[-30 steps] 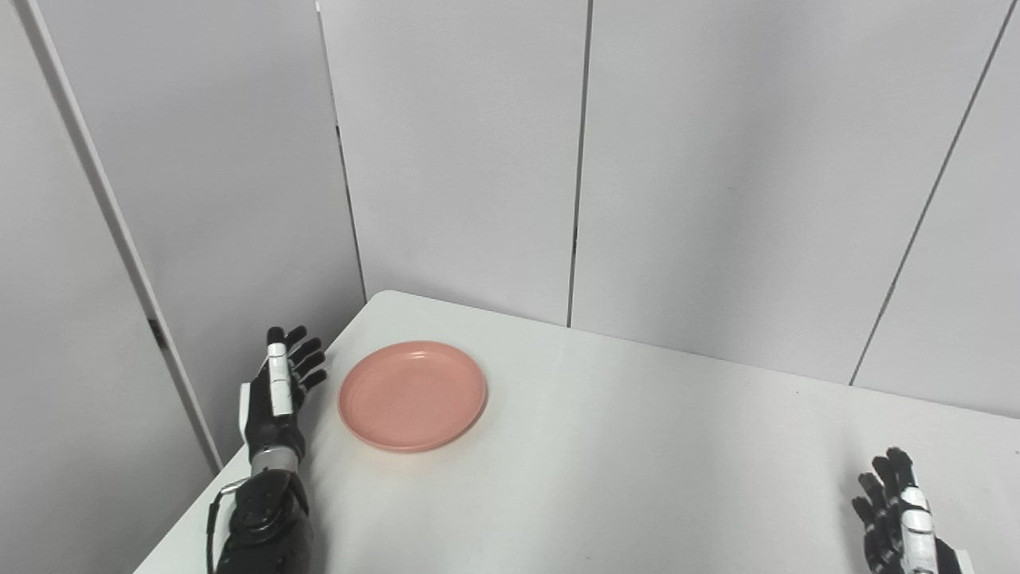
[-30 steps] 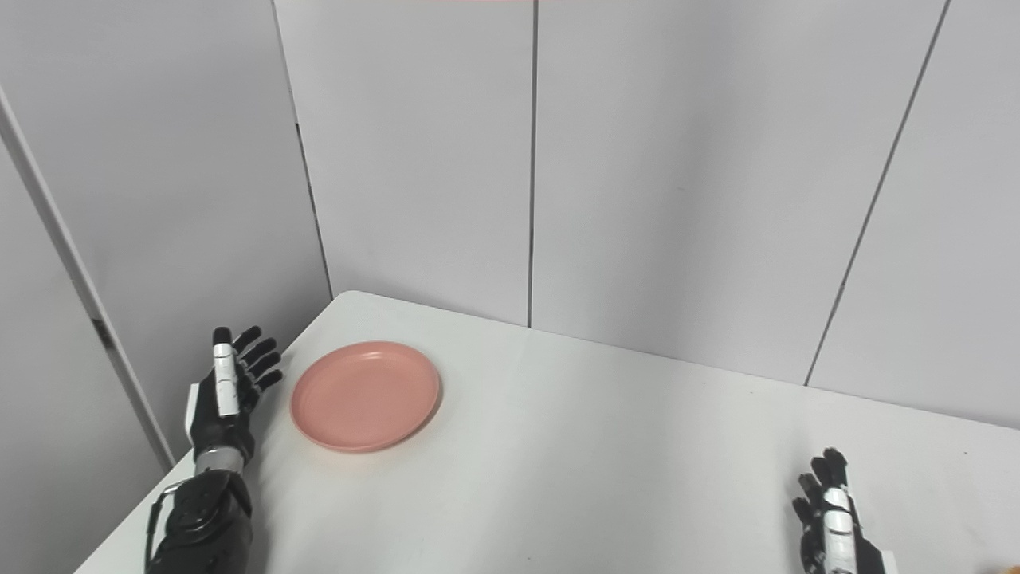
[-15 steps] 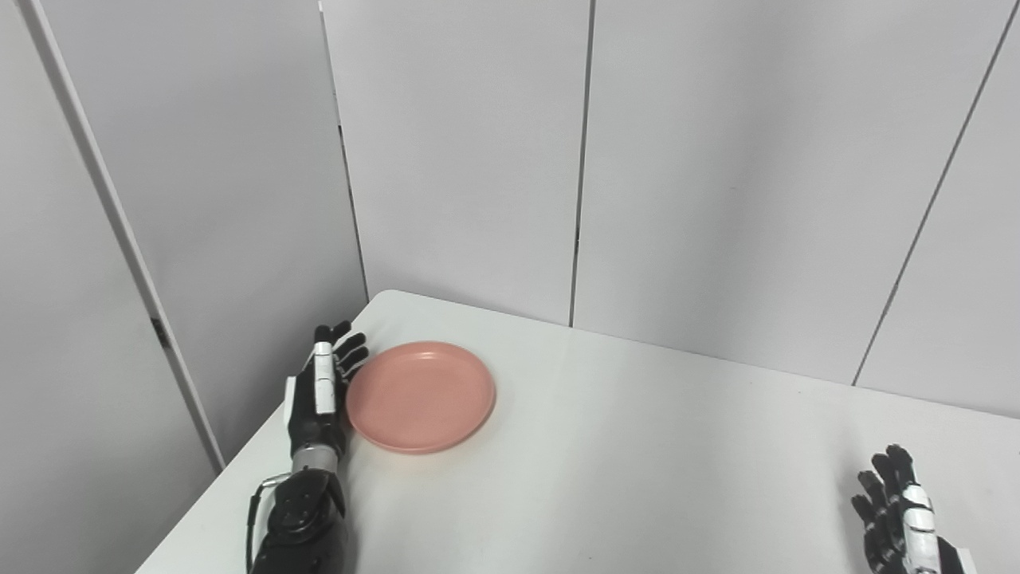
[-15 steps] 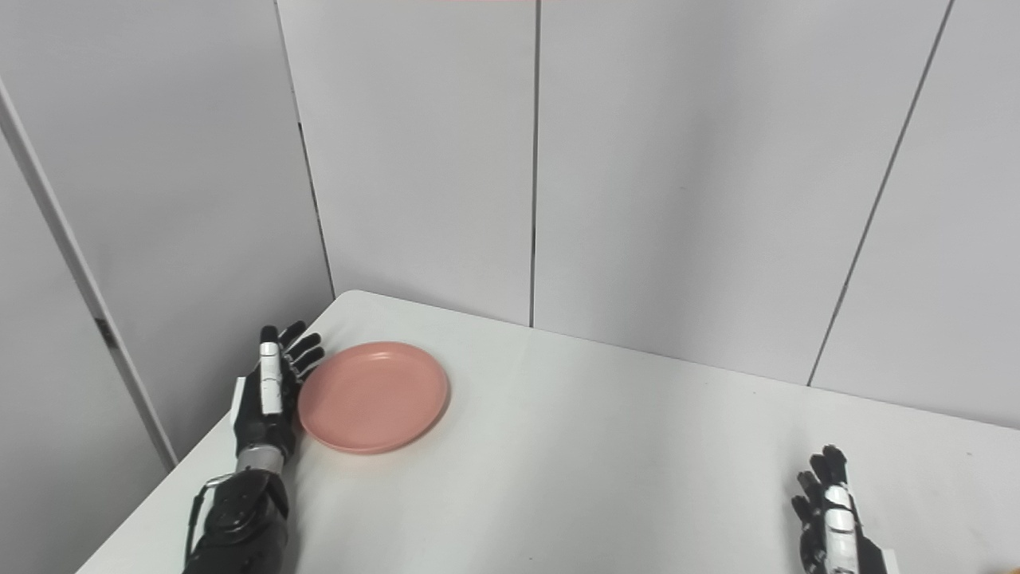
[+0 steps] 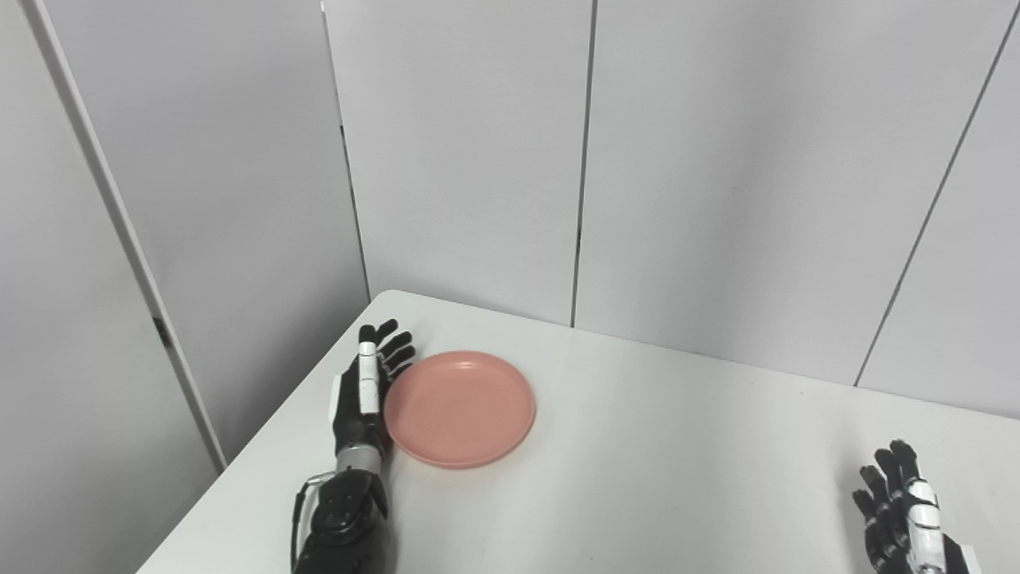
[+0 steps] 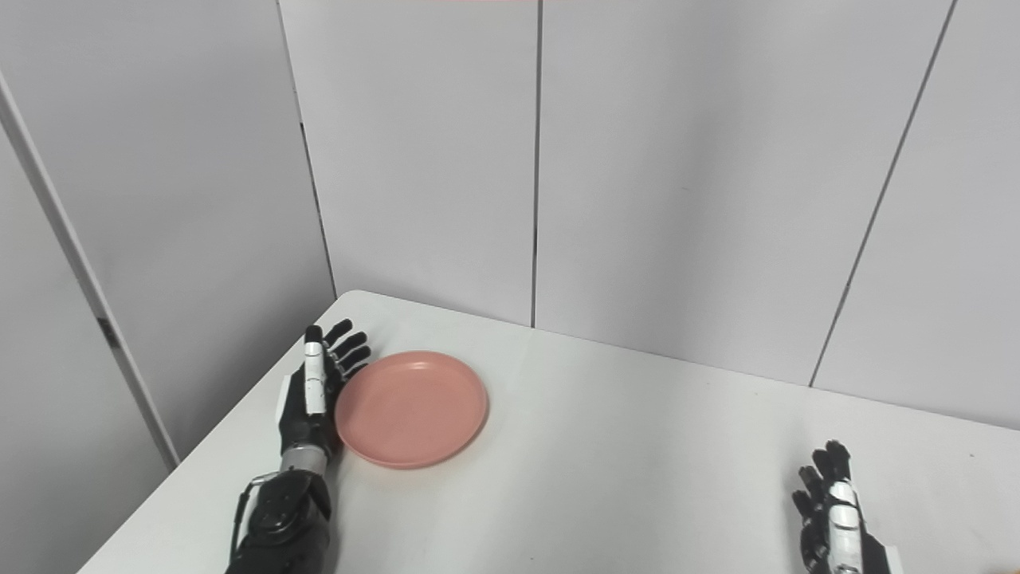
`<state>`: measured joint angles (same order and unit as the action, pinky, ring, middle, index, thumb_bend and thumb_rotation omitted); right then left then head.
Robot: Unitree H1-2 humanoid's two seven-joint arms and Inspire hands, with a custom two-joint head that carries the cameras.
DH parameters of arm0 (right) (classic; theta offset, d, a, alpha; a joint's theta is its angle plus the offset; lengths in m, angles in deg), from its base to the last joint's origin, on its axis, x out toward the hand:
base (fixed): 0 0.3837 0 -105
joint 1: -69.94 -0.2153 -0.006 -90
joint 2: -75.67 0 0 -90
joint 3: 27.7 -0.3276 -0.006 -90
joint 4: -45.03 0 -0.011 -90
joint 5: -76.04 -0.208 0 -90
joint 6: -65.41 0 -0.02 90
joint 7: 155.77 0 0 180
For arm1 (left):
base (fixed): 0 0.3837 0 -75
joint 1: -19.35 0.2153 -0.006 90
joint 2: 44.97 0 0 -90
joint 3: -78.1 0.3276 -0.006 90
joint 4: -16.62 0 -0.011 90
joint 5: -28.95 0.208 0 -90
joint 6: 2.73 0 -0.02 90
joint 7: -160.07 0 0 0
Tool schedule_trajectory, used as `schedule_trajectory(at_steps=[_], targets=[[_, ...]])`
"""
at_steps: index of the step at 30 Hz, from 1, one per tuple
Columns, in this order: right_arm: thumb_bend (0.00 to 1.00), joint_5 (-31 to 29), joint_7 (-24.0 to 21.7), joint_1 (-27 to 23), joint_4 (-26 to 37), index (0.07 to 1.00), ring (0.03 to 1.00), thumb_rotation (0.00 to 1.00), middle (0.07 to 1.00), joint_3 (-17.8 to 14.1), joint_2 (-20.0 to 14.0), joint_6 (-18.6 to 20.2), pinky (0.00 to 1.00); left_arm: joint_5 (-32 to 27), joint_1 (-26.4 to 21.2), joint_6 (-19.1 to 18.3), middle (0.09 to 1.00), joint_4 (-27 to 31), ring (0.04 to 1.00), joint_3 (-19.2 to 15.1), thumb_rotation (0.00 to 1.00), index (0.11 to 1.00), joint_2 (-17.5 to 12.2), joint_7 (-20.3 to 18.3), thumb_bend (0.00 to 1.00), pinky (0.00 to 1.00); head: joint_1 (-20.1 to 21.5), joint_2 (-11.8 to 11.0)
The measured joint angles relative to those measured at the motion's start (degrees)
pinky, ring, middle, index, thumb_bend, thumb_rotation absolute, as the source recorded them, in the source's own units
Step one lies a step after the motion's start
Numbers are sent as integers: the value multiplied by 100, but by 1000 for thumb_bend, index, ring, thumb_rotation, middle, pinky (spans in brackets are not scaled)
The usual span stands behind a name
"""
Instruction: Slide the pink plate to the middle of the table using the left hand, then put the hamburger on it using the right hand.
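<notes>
Plate [image 5: 460, 408] travel has begun: the left hand [image 5: 362, 395], fingers spread and pressed edge-on against its left rim, has pushed it away from the table's [image 5: 653, 478] left edge toward the centre. Sliding is judged incomplete. The right hand [image 5: 904, 518] rests open near the right edge; no hamburger is visible.

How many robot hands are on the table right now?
2. The left hand is near the table's left edge, flat against the pink plate's left rim. The right hand is at the bottom right corner, partly cut off by the picture's edge.
</notes>
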<state>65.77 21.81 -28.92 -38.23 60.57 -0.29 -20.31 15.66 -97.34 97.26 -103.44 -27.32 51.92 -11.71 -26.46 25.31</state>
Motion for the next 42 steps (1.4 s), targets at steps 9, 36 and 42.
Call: schedule_trajectory(at_steps=[9, 36, 42], targets=[[440, 69, -8, -1, -44, 1000, 1000, 998, 1000, -2, -112, 152, 1000, -17, 71, -232, 781, 452, 796, 252, 1000, 781, 522, -84, 896, 768, 509, 123], [600, 305, -191, -13, -696, 1000, 1000, 900, 1000, 228, 87, -297, 1000, 243, 612, -383, 850, 992, 853, 1385, 1000, 840, 1554, -798, 847, 825, 2558, 457], [590, 429, -70, -36, -750, 1000, 1000, 887, 1000, 242, 205, -297, 1000, 458, 786, -433, 867, 1211, 869, 1555, 1000, 860, 1714, -761, 866, 844, 2979, 580]])
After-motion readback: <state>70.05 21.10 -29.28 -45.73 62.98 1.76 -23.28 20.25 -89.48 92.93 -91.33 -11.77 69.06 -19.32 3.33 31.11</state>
